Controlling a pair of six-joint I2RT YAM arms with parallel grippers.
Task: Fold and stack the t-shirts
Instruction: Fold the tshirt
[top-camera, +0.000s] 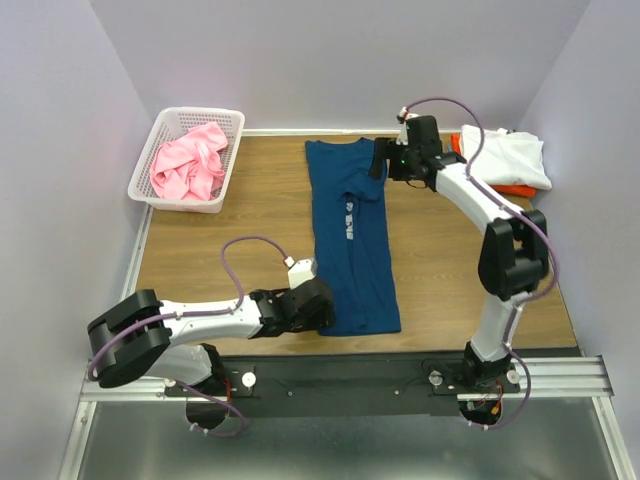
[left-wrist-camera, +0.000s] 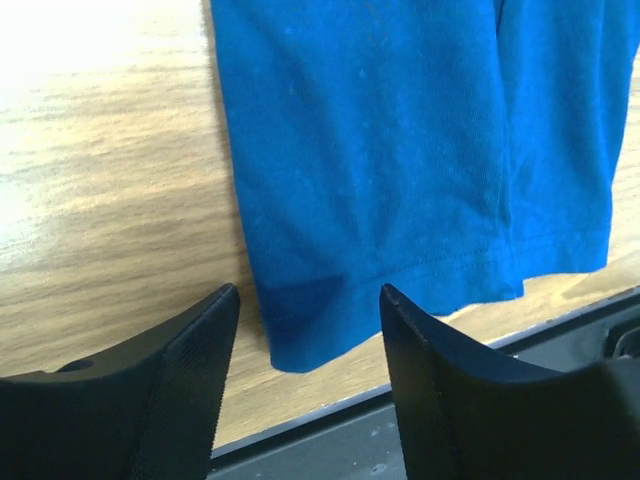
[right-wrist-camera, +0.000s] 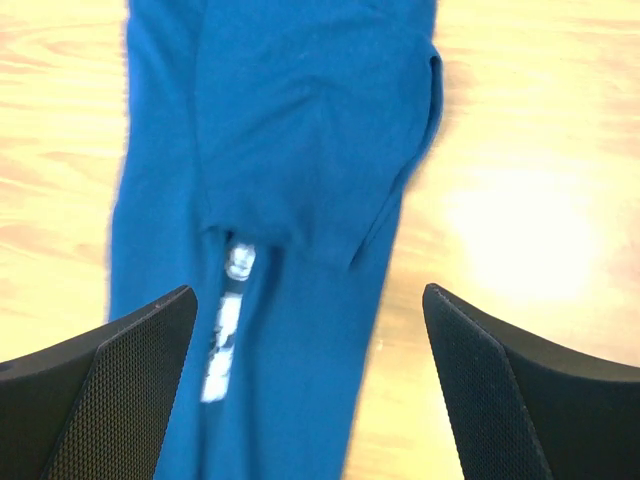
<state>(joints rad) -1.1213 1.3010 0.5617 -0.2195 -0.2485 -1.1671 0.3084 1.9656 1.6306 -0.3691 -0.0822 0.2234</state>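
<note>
The navy blue t-shirt (top-camera: 355, 250) lies down the middle of the table as a long narrow strip with its sides folded in, and a pale print (top-camera: 347, 215) shows along the fold. My left gripper (top-camera: 322, 305) sits low at the strip's near left corner. In the left wrist view its jaws (left-wrist-camera: 308, 290) stand apart on either side of the hem corner of the navy shirt (left-wrist-camera: 380, 150), gripping nothing. My right gripper (top-camera: 380, 160) hovers open over the far right end. The right wrist view shows its jaws (right-wrist-camera: 308, 290) wide above the navy cloth (right-wrist-camera: 300, 130).
A white lattice basket (top-camera: 140, 185) at the back left holds a crumpled pink t-shirt (top-camera: 190, 165). At the back right a folded white t-shirt (top-camera: 505, 155) rests on an orange one (top-camera: 515, 190). A metal rail (top-camera: 350, 375) runs along the table's near edge.
</note>
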